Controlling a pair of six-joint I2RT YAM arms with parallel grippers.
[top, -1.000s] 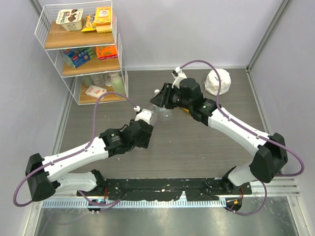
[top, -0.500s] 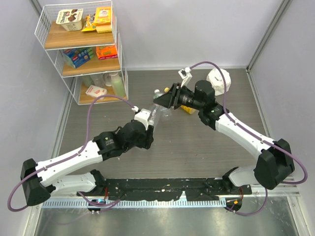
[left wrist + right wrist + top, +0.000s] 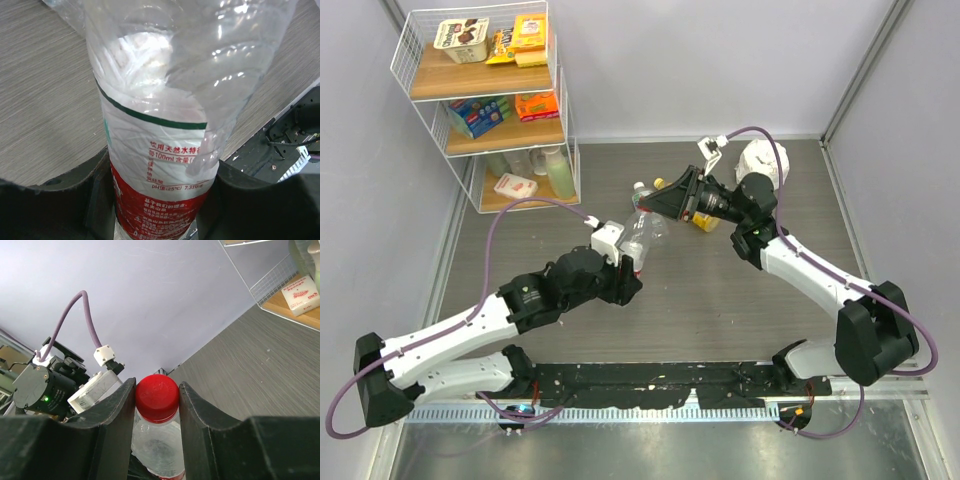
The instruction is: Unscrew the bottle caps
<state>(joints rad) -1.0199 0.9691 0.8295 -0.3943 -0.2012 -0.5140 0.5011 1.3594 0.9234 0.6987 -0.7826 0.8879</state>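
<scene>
Left gripper [image 3: 625, 257] clamps the lower body of the clear bottle [image 3: 642, 228] in the overhead view. Over the last second its arm has pushed forward and tipped the bottle up toward the right gripper [image 3: 668, 200], which has swung from above to meet the neck side-on. I judge that this lines the cap up for twisting. The yellow-orange bottle [image 3: 705, 222] lies on the table [image 3: 750, 300] just beneath the right wrist.

From the left wrist, the bottle is thin, crumpled clear plastic, ribbed and dented, with a glossy white-and-red label [image 3: 157, 175]. Matte black fingers [image 3: 97, 192] pinch it on both sides.

From the right wrist, the red cap [image 3: 157, 391] is smooth, round and domed, and not yet off the neck. The right gripper's curved black fingers [image 3: 119, 412] are closed against its sides.
</scene>
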